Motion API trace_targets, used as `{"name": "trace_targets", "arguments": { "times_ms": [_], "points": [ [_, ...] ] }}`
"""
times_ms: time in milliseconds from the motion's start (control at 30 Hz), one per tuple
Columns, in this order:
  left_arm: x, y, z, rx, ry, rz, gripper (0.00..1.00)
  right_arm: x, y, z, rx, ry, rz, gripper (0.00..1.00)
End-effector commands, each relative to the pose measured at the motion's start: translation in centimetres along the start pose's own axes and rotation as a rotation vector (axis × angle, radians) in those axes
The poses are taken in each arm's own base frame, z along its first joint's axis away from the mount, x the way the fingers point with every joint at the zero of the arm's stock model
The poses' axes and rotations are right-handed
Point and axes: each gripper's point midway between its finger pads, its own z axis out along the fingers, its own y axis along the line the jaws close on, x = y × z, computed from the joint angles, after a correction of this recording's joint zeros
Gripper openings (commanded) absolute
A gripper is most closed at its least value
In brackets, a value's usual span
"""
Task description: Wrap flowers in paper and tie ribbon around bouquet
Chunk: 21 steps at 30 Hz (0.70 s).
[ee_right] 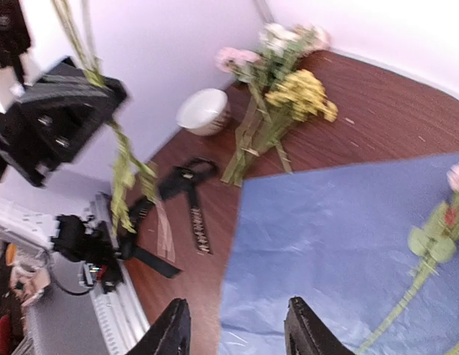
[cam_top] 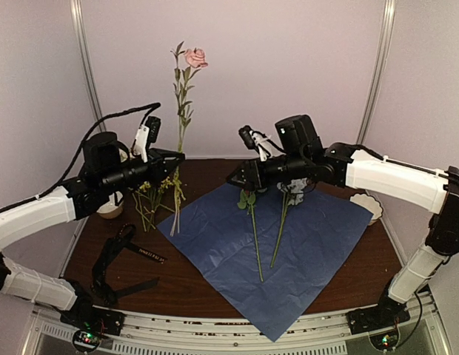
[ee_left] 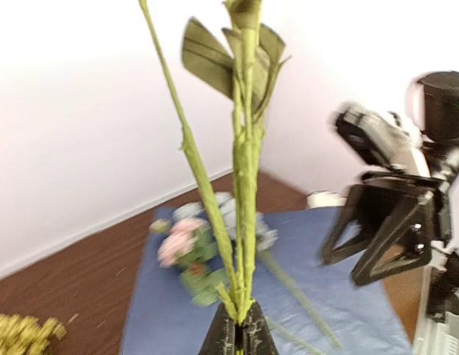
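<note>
My left gripper (cam_top: 178, 157) is shut on a pink-headed flower (cam_top: 195, 57) and holds it upright above the table's left side. Its stem (ee_left: 244, 185) rises from between the closed fingertips. The blue paper (cam_top: 303, 244) lies flat mid-table, with two flowers (cam_top: 255, 237) lying on it, heads toward the back. My right gripper (cam_top: 233, 180) hovers open over the paper's far edge with nothing between its fingers (ee_right: 176, 329). The rest of the flowers (ee_right: 285, 92) lie bunched on the wood to the left of the paper. The black ribbon (cam_top: 133, 251) lies near the front left.
A white bowl (ee_right: 203, 111) stands beside the loose bunch at the far left. A white scalloped dish (cam_top: 369, 204) sits at the paper's right edge under the right arm. Walls close in at the back and on both sides.
</note>
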Motion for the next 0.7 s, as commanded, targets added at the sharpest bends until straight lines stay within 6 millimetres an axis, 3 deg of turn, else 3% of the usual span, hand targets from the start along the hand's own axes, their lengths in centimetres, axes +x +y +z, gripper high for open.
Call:
{"name": "trace_targets", "arguments": {
  "times_ms": [0, 100, 233, 333, 500, 600, 633, 667],
  "points": [
    [-5.0, -7.7, -0.3, 0.328, -0.192, 0.053, 0.0, -8.2, 9.6, -3.6, -0.363, -0.32, -0.089, 0.5],
    [-4.7, -9.9, 0.3, 0.406, -0.177, 0.054, 0.0, -10.0, 11.6, -4.7, -0.461, -0.42, -0.062, 0.57],
    [-3.8, -11.6, 0.9, 0.458, -0.147, 0.052, 0.0, -10.6, 12.1, -4.7, -0.488, -0.458, -0.032, 0.61],
    [-3.3, -12.0, 1.2, 0.471, -0.132, 0.046, 0.0, -10.5, 12.3, -4.4, -0.505, -0.445, -0.016, 0.59],
    [-2.7, -12.4, 1.7, 0.489, -0.104, 0.038, 0.0, -9.8, 11.8, -3.6, -0.485, -0.408, 0.002, 0.27],
    [-2.0, -12.6, 2.2, 0.5, -0.072, 0.027, 0.0, -9.4, 11.5, -3.7, -0.473, -0.387, 0.003, 0.0],
    [-1.8, -12.6, 2.5, 0.501, -0.059, 0.022, 0.0, -9.0, 10.9, -3.5, -0.443, -0.368, 0.015, 0.0],
    [-1.6, -12.6, 2.6, 0.5, -0.042, 0.015, 0.12, -8.8, 10.0, -3.4, -0.409, -0.357, 0.026, 0.0]
  ]
}}
